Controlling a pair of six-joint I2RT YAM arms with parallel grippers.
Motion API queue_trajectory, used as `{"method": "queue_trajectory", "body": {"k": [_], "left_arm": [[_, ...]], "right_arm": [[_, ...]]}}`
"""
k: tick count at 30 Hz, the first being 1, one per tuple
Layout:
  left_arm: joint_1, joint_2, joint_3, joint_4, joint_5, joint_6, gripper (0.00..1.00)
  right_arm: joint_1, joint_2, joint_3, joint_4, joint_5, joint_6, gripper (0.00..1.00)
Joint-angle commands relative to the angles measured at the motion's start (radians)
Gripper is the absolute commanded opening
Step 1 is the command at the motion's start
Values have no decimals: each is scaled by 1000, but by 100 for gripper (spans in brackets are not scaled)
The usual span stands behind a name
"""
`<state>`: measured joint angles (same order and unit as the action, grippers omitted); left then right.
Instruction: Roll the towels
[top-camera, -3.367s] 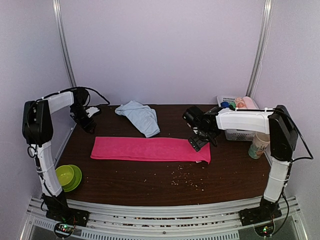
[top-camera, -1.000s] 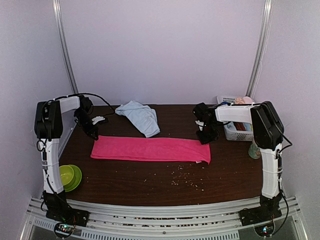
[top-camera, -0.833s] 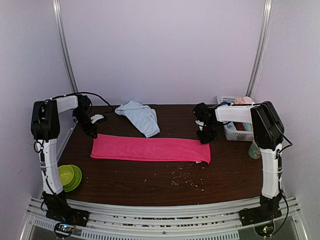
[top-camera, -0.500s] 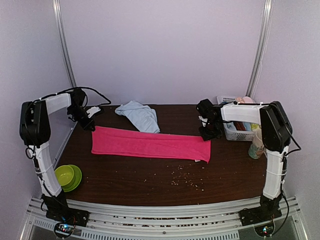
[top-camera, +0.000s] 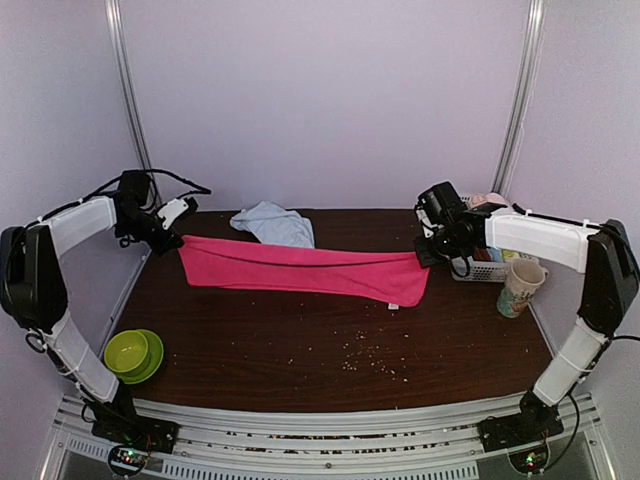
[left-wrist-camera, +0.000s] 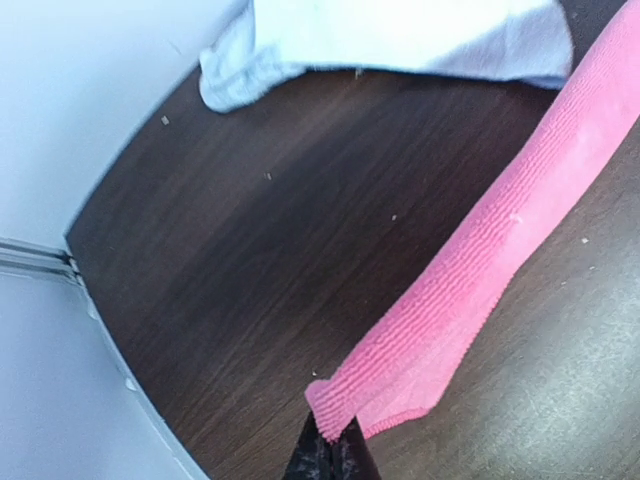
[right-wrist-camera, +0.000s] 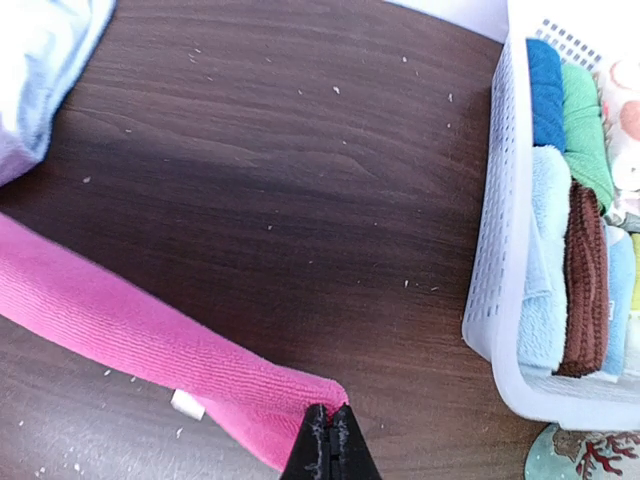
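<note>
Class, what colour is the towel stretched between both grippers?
The towel is bright magenta-pink, shown best in the top external view.

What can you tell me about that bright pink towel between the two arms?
The pink towel is a long piece of soft, ribbed-looking cloth, folded into a narrow band. It hangs stretched above the back of the table, sagging slightly in the middle. The left gripper pinches one end and the right gripper the other, both shut on it. A small white tag shows near the right end. Whether its lower edge brushes the wood cannot be told.
</note>
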<state>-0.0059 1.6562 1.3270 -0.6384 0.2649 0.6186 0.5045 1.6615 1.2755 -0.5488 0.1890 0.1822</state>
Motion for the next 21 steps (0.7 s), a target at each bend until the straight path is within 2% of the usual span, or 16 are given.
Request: {"method": "queue_trajectory", "body": {"k": [1, 6, 13, 16, 19, 21], "left_arm": [[6, -156, -114, 125, 66, 18, 0], [6, -343, -294, 165, 116, 51, 0], [6, -680, -508, 153, 168, 15, 0], [6, -812, -559, 108, 191, -5, 0], [6, -844, -583, 94, 155, -57, 0], [5, -766, -569, 84, 130, -70, 0]], "right_arm": [[47, -142, -90, 54, 53, -26, 0], [110, -339, -213, 78, 67, -15, 0], [299, -579, -335, 15, 218, 56, 0], [341, -660, -389, 5, 261, 117, 0], [343, -676, -419, 2, 295, 176, 0], [335, -599, -380, -39, 348, 190, 0]]}}
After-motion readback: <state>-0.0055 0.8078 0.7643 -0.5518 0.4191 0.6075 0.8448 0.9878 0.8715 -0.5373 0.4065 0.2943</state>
